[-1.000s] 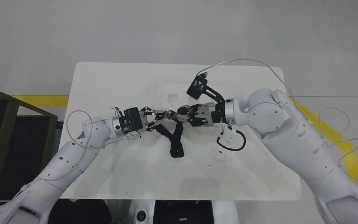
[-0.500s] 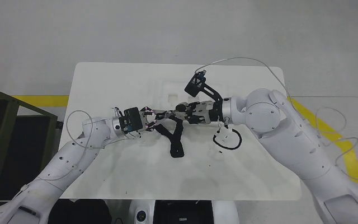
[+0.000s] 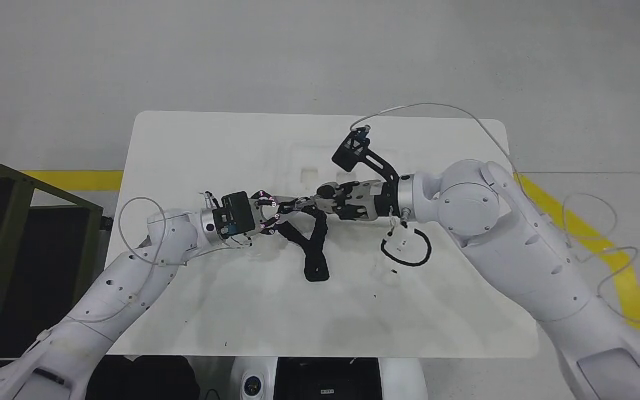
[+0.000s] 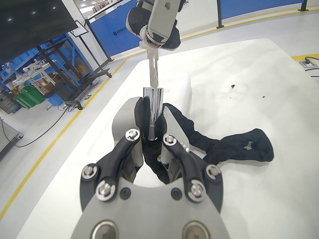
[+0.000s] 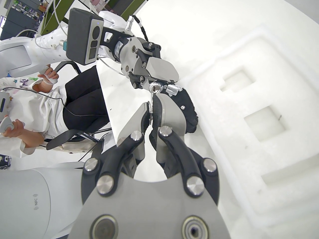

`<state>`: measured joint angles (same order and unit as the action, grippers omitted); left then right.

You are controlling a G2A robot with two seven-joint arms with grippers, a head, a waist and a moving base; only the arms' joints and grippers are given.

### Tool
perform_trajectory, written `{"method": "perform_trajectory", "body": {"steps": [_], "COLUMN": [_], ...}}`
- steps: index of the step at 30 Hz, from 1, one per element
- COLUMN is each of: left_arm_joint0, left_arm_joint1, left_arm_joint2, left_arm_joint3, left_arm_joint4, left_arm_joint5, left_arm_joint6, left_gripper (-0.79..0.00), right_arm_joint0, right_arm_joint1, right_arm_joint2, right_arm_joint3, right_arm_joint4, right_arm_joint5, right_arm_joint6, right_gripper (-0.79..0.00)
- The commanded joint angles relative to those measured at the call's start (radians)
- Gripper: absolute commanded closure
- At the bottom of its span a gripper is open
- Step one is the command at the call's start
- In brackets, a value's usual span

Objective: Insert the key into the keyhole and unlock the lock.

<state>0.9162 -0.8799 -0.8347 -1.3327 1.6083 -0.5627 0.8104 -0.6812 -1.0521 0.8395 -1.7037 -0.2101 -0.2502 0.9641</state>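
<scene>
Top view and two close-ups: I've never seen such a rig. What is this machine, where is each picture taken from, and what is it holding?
This is a two-armed robot at a white table. The top view looks down from a camera above its arms; each wrist view comes from a camera on that arm's wrist. The left gripper is clamped on a chrome lock cylinder, whose black sleeved cable trails onto the table. The right gripper pinches a key, its tip at the cylinder's end. A white foam insert with recesses also lies on the table.
</scene>
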Motion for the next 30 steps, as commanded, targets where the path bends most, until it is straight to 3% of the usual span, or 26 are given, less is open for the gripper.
{"method": "perform_trajectory", "body": {"steps": [1,30], "left_arm_joint0": [0.0,0.0], "left_arm_joint1": [0.0,0.0], "left_arm_joint2": [0.0,0.0], "left_arm_joint3": [0.0,0.0], "left_arm_joint4": [0.0,0.0], "left_arm_joint5": [0.0,0.0], "left_arm_joint6": [0.0,0.0], "left_gripper": [0.0,0.0], "right_arm_joint0": [-0.001,-0.005], "right_arm_joint1": [-0.001,-0.005], "right_arm_joint2": [0.001,0.038], "right_arm_joint3": [0.0,-0.048], "right_arm_joint4": [-0.004,-0.002], "right_arm_joint5": [0.005,0.018], "right_arm_joint6": [0.001,0.079], "right_gripper": [0.0,0.0]}}
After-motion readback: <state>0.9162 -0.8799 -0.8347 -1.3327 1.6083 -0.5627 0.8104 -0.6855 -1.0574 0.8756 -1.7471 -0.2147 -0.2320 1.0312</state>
